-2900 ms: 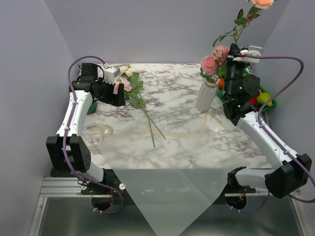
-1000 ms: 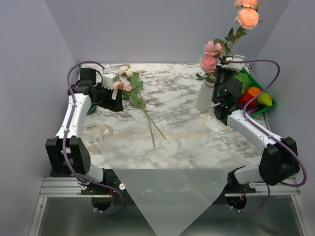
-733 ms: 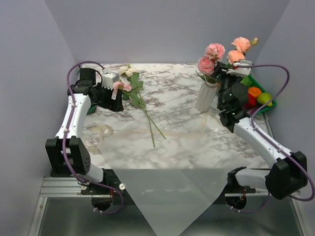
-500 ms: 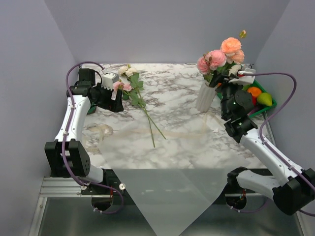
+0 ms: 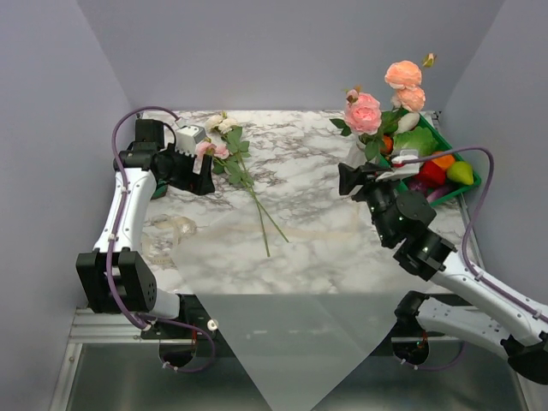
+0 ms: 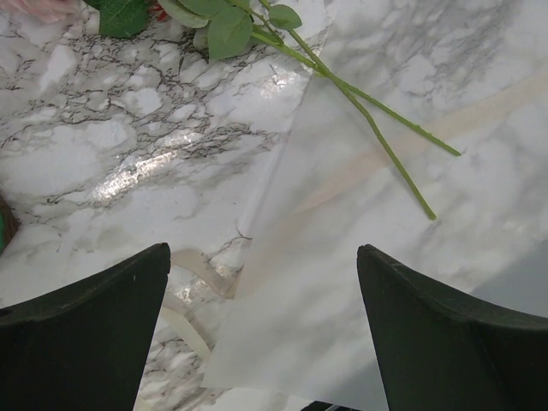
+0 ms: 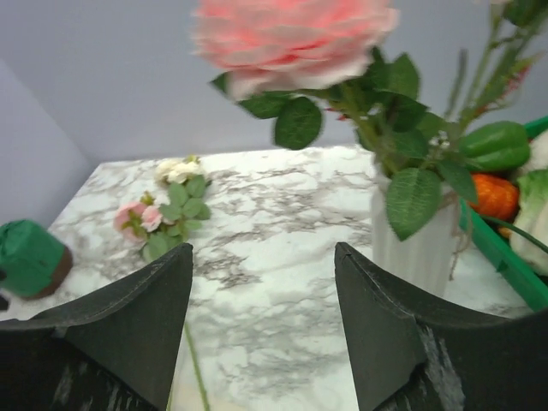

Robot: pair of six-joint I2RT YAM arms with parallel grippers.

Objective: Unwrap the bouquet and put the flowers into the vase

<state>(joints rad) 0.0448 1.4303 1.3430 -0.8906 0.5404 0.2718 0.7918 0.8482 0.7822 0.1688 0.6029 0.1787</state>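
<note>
Left gripper (image 6: 263, 257) and right gripper (image 7: 263, 248) spread, empty; vase (image 7: 421, 259) rim hidden among leaves (image 7: 411, 201)

Light was even and diffuse from overhead. The top view was bright, with soft, faint shadows under the arms. In the left wrist view the marble table (image 6: 163, 163) carried a white glare streak left of the paper sheet (image 6: 360, 282). Fingers (image 6: 86, 334) of the left gripper (image 6: 264, 248) read near-black, detail lost. In the right wrist view the pink rose (image 7: 291, 38) close to the lens was blurred, and the far loose flowers (image 7: 163, 214) were blurred too.
</note>
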